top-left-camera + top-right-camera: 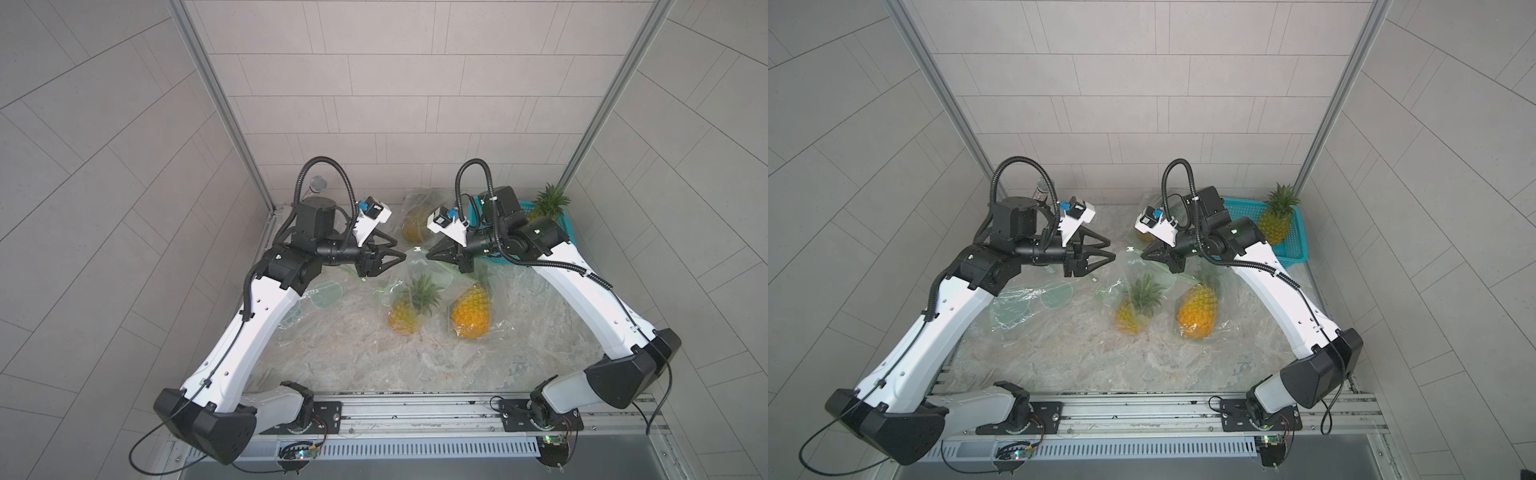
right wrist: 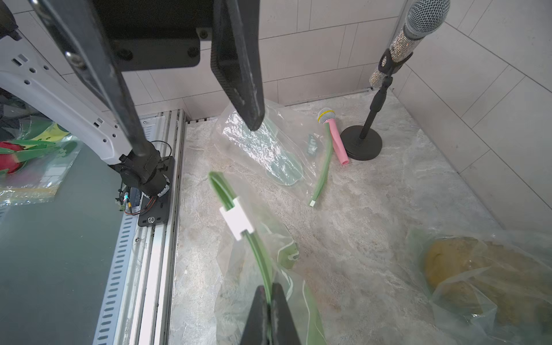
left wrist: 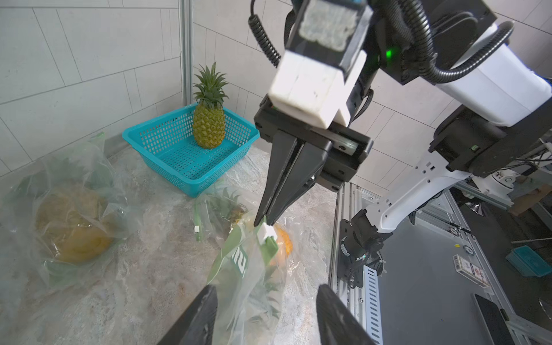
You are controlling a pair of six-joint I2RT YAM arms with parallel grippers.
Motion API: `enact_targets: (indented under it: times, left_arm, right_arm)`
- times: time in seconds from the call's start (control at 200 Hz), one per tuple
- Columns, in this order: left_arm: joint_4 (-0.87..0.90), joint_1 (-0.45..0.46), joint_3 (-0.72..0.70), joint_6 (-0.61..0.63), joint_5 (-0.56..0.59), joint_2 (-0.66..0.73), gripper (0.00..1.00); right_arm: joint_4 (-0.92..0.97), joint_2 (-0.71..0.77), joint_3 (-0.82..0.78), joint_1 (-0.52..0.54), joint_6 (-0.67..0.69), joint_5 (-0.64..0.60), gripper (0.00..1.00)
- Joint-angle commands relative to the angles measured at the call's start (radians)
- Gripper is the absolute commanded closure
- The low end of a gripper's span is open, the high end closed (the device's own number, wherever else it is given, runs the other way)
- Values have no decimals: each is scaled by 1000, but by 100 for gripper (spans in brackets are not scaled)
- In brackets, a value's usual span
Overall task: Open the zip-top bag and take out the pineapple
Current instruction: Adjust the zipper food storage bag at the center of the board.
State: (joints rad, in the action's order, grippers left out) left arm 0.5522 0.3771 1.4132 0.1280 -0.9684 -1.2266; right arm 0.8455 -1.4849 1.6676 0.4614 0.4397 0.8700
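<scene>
Both top views overlook the table [image 1: 332,357] [image 1: 1079,357]; close wrist views face each other across the zip-top bag [image 3: 239,263] [image 2: 248,268].

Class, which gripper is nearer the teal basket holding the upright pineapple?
Right. The right gripper, shut on the green zip strip, sits left of the teal basket; the left gripper, open, is farther left, beyond the white slider.

Open table [image 1: 353,365] near the arm bases; the zip-top bag [image 1: 399,289] and another bagged pineapple [image 1: 470,316] crowd the middle, a basket [image 1: 1295,244] the far-right corner.
</scene>
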Motion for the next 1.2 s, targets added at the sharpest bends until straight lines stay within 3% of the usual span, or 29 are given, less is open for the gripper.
enact_targets:
  times: [0.0,0.355,0.515,0.861,1.196]
  left_arm:
    - [-55,-1,-13,36,-44,18,41]
    - [-116,0,-54,15,-51,7,51]
    - [-129,0,-63,5,-56,0,72]
    - [-132,0,-94,2,-61,2,71]
    - [-175,0,-106,-33,-72,-7,85]
  right_arm:
    - [18,-10,33,11,-6,2,100]
    - [21,-36,64,46,-18,-2,100]
    - [27,-43,75,52,-19,-6,100]
    - [31,-52,88,57,-22,-12,100]
    - [42,-54,93,67,-16,-8,100]
